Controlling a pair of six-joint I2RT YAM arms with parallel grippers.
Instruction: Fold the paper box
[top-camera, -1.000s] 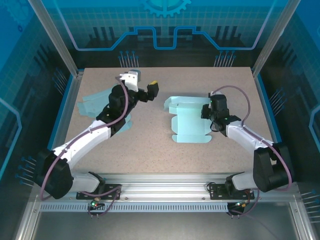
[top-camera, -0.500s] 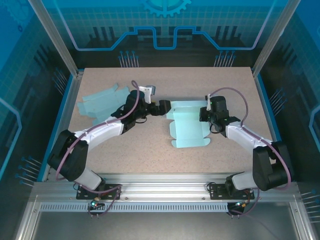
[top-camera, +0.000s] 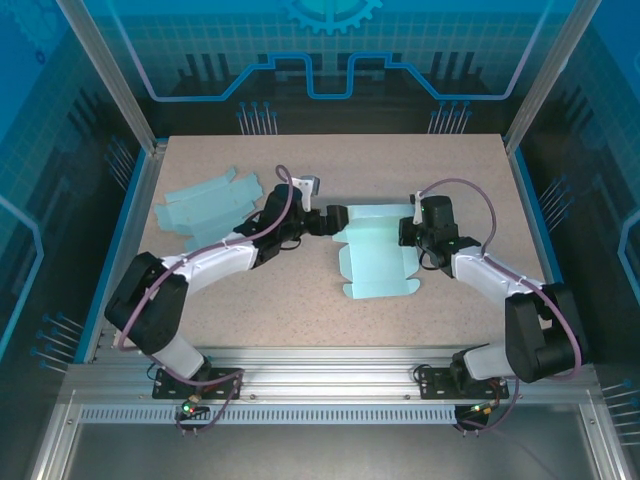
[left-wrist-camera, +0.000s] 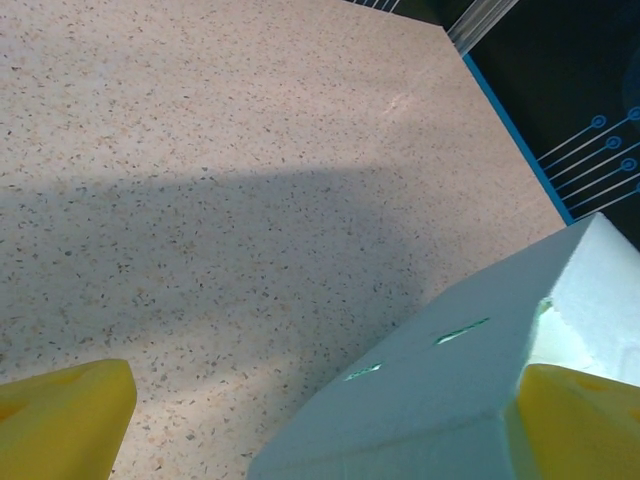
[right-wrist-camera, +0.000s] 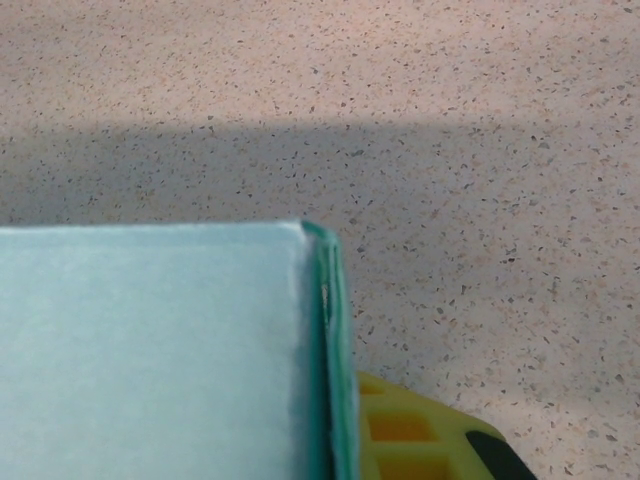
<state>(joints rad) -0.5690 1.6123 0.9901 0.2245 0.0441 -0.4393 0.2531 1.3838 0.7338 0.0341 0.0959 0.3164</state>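
Table (top-camera: 300, 300): speckled top, both arms reaching toward the middle.

Paper box (top-camera: 378, 255): pale blue die-cut blank, centre-right of the table and mostly flat. Its far edge is raised between the two claws. A spare blank lies well apart at far left.

I judge the box light, thin and springy. It should crease readily along its scored lines, slide on this smooth top, and crumple if pinched mid-panel. I'd take it at flap edges close to a score, with one claw anchoring.

Right gripper (top-camera: 412, 232): clamped down on the box's right edge. In its wrist view the doubled paper edge (right-wrist-camera: 325, 340) sits over a yellow finger (right-wrist-camera: 420, 435).

Left gripper (top-camera: 322, 221): spread fully, holding nothing. In its wrist view a lifted panel (left-wrist-camera: 450, 390) stands between the yellow fingertips (left-wrist-camera: 60, 415), nearer the right-hand one. I can't tell if they touch.
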